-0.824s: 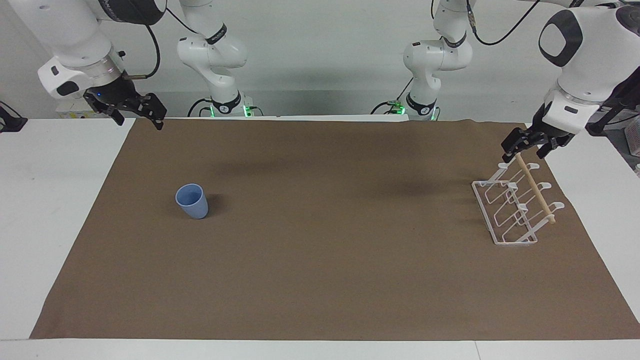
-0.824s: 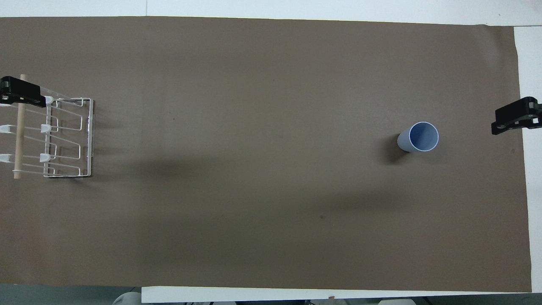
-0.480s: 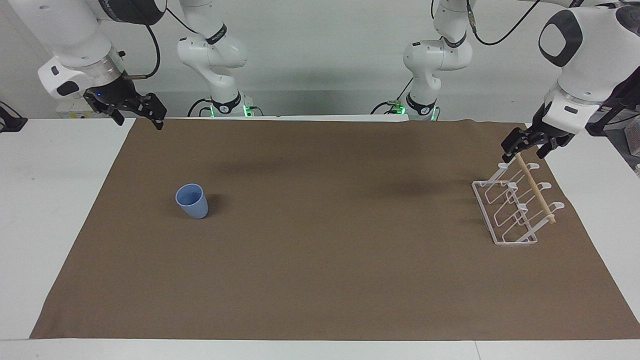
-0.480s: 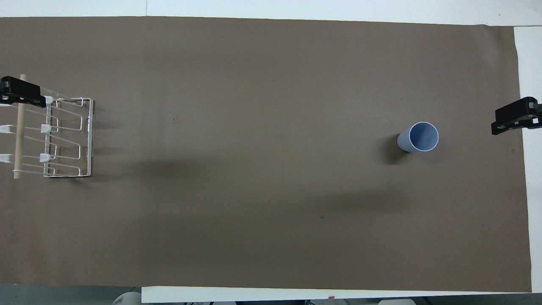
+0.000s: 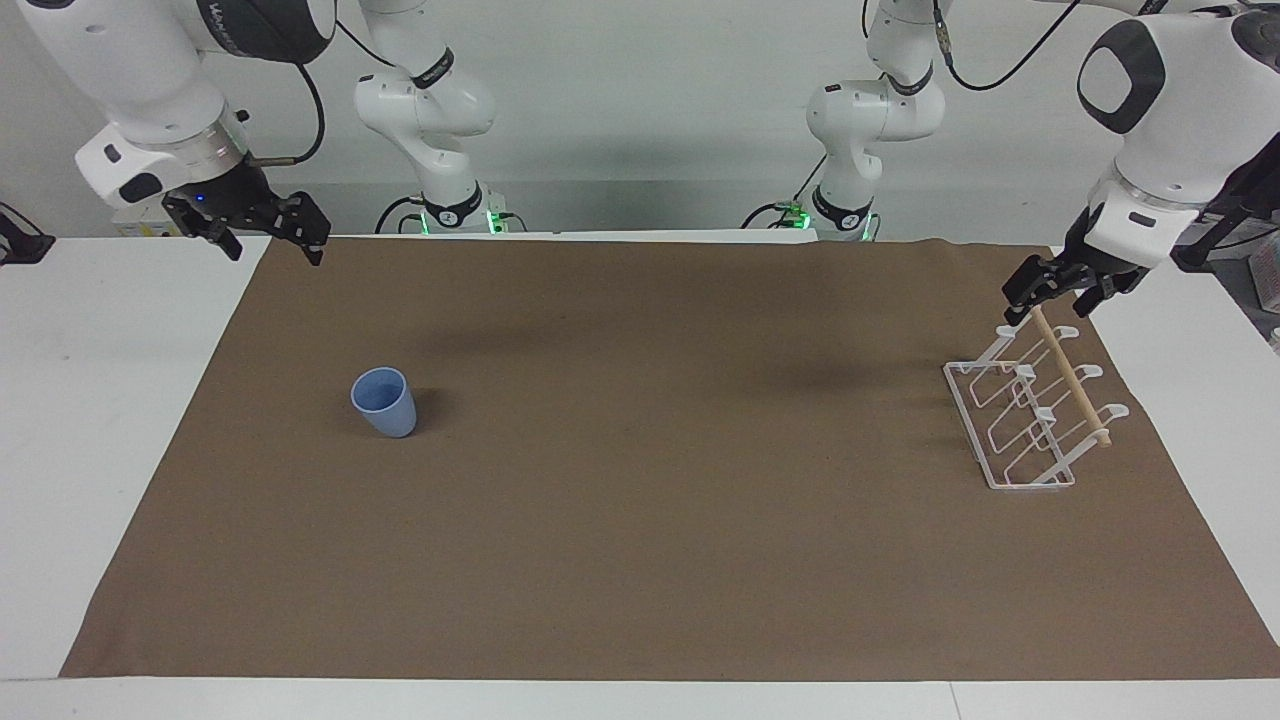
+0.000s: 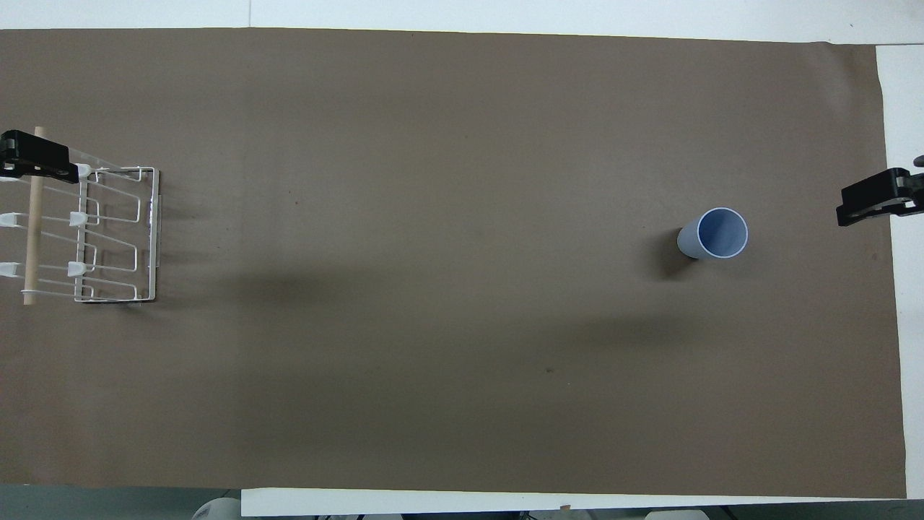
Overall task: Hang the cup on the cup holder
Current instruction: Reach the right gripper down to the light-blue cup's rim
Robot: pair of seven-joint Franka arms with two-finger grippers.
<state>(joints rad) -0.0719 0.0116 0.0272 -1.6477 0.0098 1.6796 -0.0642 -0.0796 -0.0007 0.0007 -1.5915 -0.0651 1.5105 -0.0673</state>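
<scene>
The light-blue cup [image 5: 384, 402] [image 6: 713, 233] stands upright, mouth up, on the brown mat toward the right arm's end of the table. The white wire cup holder [image 5: 1028, 415] [image 6: 115, 231], with its wooden dowel on top, sits at the left arm's end. My left gripper [image 5: 1052, 298] [image 6: 32, 155] hangs open high over the table near the cup holder, holding nothing. My right gripper [image 5: 276, 238] [image 6: 875, 204] is open and empty in the air over the mat's edge, well apart from the cup.
A brown mat [image 5: 640, 560] covers most of the white table [image 5: 90, 380]. Two white arm bases [image 5: 450, 205] stand at the robots' end of the table. Bare white table strips flank the mat at both ends.
The right gripper has shifted slightly near the mat's corner. The left gripper, the cup and the cup holder have not moved.
</scene>
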